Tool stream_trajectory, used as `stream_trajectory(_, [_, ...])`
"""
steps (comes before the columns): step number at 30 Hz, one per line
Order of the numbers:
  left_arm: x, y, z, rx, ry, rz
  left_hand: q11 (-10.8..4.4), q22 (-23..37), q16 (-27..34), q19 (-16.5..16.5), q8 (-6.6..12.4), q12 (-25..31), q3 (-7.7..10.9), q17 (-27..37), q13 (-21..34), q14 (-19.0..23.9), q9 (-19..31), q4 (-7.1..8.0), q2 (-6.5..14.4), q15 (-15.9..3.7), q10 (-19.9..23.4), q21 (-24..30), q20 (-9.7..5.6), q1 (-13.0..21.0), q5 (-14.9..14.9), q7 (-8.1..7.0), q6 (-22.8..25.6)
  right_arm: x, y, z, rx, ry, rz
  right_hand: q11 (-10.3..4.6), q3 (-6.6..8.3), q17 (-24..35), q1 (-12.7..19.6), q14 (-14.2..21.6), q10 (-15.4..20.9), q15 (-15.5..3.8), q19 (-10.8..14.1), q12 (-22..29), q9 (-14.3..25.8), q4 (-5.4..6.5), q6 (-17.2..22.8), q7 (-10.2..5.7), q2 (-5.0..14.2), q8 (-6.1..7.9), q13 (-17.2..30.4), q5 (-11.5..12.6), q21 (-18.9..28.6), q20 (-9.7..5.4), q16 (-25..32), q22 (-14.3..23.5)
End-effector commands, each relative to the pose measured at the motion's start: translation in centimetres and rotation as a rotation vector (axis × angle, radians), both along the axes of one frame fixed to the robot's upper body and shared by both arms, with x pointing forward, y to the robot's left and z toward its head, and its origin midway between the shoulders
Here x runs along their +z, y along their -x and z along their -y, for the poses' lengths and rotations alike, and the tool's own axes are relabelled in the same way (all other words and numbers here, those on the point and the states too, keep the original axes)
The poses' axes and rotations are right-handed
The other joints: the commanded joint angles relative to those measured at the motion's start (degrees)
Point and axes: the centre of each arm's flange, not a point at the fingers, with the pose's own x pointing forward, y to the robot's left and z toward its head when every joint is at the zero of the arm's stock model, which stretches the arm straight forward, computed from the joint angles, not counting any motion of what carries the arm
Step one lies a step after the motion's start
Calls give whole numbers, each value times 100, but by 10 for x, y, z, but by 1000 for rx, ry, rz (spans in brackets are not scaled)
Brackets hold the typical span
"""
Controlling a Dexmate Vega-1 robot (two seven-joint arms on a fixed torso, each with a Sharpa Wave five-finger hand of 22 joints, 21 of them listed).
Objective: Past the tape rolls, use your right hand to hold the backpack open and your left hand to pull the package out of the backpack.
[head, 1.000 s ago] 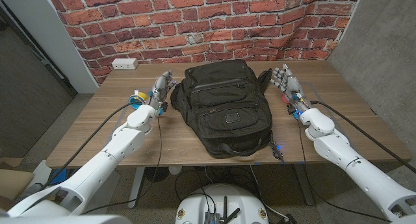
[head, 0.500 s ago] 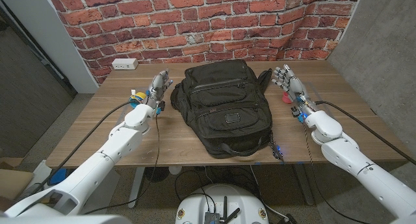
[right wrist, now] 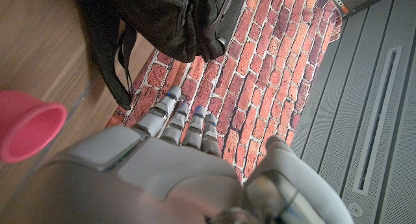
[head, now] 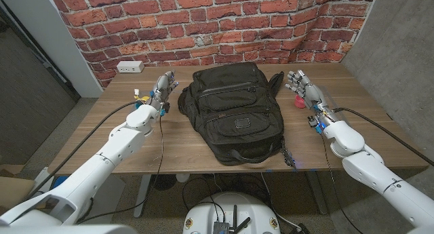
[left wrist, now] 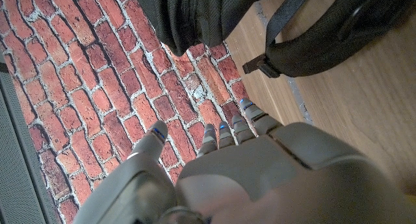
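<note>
The black backpack (head: 234, 115) lies flat in the middle of the wooden table (head: 95, 135), its top toward the far edge by the brick wall (head: 203, 24), and it looks zipped up, so the package isn't to be seen. The left hand (head: 163, 90) hovers just off the bag's left side, fingers apart and holding nothing; the right hand (head: 303, 88) stands off the right side near the strap (head: 276, 81), fingers spread and empty too, with a small pink cup (head: 296, 100) close beside it. Neither hand touches the bag. I'd say the opening hasn't been reached yet. To do this well, the right hand should come in over the top end, catch the upper flap near the zipper and lift it clear, keeping a steady hold so the mouth gapes before the left hand goes in.
</note>
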Motion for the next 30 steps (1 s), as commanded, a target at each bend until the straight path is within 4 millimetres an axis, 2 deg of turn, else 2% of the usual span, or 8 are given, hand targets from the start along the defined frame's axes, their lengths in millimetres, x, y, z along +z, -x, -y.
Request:
stream_trajectory(1, [2,4,-3,18,20,-10,-27,24,8,68,21,27,36,15,10,80,22,-49,223,-67,76,-13,-273,66,-2,-17,50,-10,22,4,-16,69,49,-30,47,-8,91,114,108,-25,90,70,28,-54,109,-16,88,30,10,10,26,5,51,20])
stream_trajectory(12, [-5,4,-12,44,29,-15,-40,24,11,98,29,35,51,14,10,124,23,-95,227,-78,129,-6,-282,76,-7,-15,94,-25,39,1,-76,142,96,-51,102,-31,147,185,135,-29,178,55,28,-110,167,-24,96,29,11,-7,31,-4,50,20])
stream_trajectory(21, [-2,-1,-13,52,27,-18,-56,25,13,124,31,36,60,15,11,153,24,-121,230,-83,155,1,-280,81,-9,-21,120,-37,51,1,-127,206,142,-83,156,-52,216,232,129,-65,235,38,29,-171,165,-43,106,13,11,-20,32,-20,46,19])
stream_trajectory(30, [-1,-8,-11,56,32,-12,-56,25,19,158,32,41,72,16,11,207,25,-151,235,-106,202,7,-281,82,-12,-30,152,-43,64,0,-241,313,247,-125,205,-82,327,275,44,-89,284,-8,30,-306,47,-97,37,-42,12,-69,18,-28,25,19])
